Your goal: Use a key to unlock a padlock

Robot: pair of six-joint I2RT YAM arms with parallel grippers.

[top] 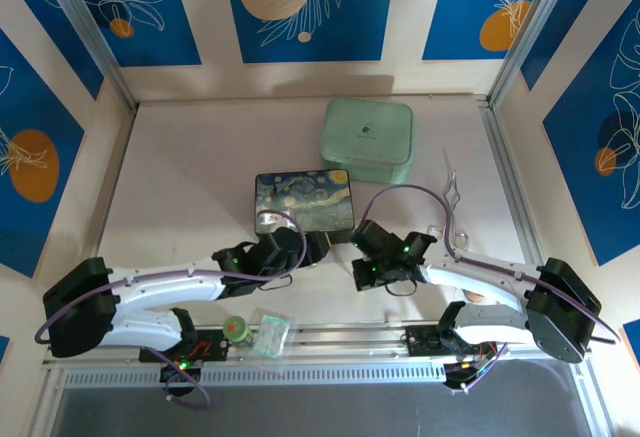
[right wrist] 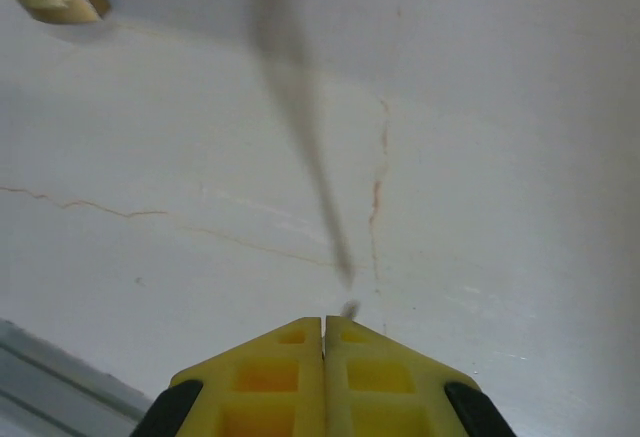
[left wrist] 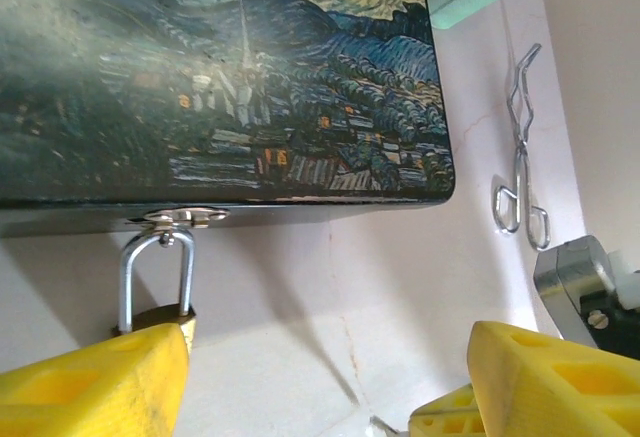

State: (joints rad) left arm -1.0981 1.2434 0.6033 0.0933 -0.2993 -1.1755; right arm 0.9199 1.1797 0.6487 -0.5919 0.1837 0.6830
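1. The padlock (left wrist: 165, 317) hangs off the near edge of the painted box (left wrist: 220, 77). Its shackle (left wrist: 125, 282) is looped through the box's hasp (left wrist: 185, 217), so the lock is not yet undone.
2. The left gripper (left wrist: 330, 357) is at the box's near edge with its fingers spread wide. The brass body sits partly hidden behind the tip of one finger (left wrist: 90, 387). Likely set there to clamp the lock steady for the key.
3. The right gripper (right wrist: 325, 322) is off the box's near-right corner, pads pressed together. A tiny silvery tip pokes out between them, and I judge that to be the key (right wrist: 348, 309). It is pinched with the tip forward so it can be aimed at the keyhole.
4. In the right wrist view the padlock sits up and to the left, well apart from the key tip.
5. A pair of metal tongs lies right of the box and a green case (top: 367, 139) lies beyond it. Neither is in use.
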